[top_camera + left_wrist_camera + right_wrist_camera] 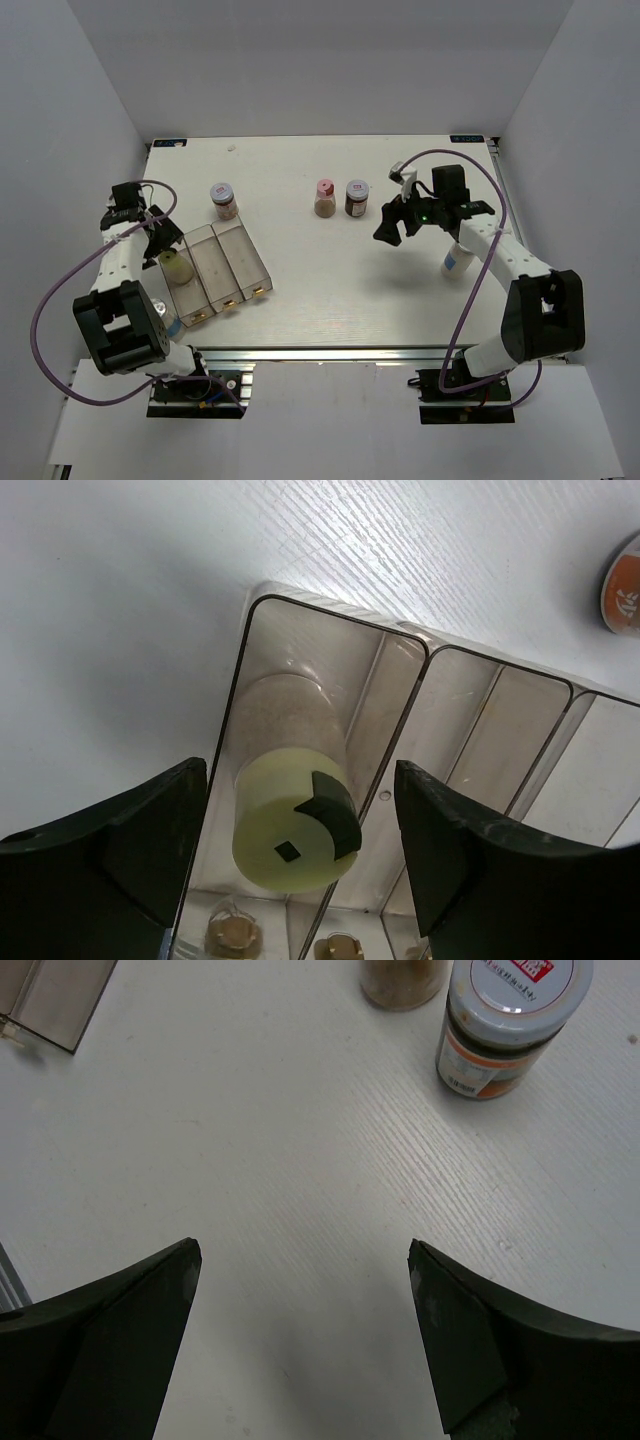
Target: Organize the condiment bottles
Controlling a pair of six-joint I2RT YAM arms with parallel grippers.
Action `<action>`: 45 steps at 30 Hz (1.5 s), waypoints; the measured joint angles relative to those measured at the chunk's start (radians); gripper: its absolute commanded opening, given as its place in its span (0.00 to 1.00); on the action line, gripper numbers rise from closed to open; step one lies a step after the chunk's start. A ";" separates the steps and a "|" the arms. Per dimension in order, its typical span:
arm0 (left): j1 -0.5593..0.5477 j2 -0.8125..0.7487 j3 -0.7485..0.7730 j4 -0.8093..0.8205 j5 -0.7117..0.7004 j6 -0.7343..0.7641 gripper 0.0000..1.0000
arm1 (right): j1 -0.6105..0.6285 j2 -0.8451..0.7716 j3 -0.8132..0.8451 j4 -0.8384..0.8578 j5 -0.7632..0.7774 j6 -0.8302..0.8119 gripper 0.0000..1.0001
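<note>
A tan bottle with a pale yellow lid [290, 830] sits in the leftmost compartment of the clear tray [400, 645], with its lid toward my left wrist camera. My left gripper [300, 770] is open, one finger on each side of the bottle and apart from it. From above, that bottle [175, 267] is just below my left gripper [157, 238]. A grey-lidded bottle [223, 200], a pink-lidded bottle [325, 197] and a dark silver-lidded jar [357, 198] stand on the table. My right gripper [390, 230] hangs open and empty, right of the dark jar [510, 1020].
A white bottle with a blue label [455, 262] stands partly hidden under my right forearm. The tray [228, 262] has three long compartments, and the middle and right ones hold no bottle. A corner of the tray [50, 1000] shows in the right wrist view.
</note>
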 measured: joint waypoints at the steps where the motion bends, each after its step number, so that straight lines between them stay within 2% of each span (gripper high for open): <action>1: 0.000 0.006 0.000 0.002 0.000 0.000 0.87 | 0.000 0.006 0.009 -0.001 -0.006 -0.011 0.89; 10: 0.000 0.009 0.026 -0.016 0.006 0.000 0.93 | 0.051 0.094 0.161 -0.020 -0.024 -0.104 0.89; 11: 0.000 0.000 0.042 -0.026 0.001 -0.002 0.98 | 0.073 0.108 0.181 -0.016 -0.018 -0.115 0.89; 15: -0.002 -0.095 0.103 -0.057 -0.068 -0.039 0.98 | 0.185 0.193 0.281 0.042 0.100 -0.092 0.86; 19: -0.001 -0.248 0.111 -0.068 -0.143 -0.094 0.98 | 0.264 0.368 0.498 0.059 0.232 -0.007 0.87; 24: -0.001 -0.391 0.093 -0.072 -0.178 -0.133 0.98 | 0.278 0.571 0.755 0.034 0.363 0.073 0.88; 28: -0.001 -0.413 0.082 -0.097 -0.185 -0.142 0.98 | 0.278 0.679 0.874 -0.016 0.417 0.098 0.88; 41: -0.001 -0.435 0.029 -0.142 -0.184 -0.148 0.98 | 0.281 0.750 0.900 -0.127 0.385 0.111 0.86; 45: -0.001 -0.436 0.029 -0.142 -0.183 -0.148 0.98 | 0.290 0.763 0.899 -0.129 0.381 0.105 0.80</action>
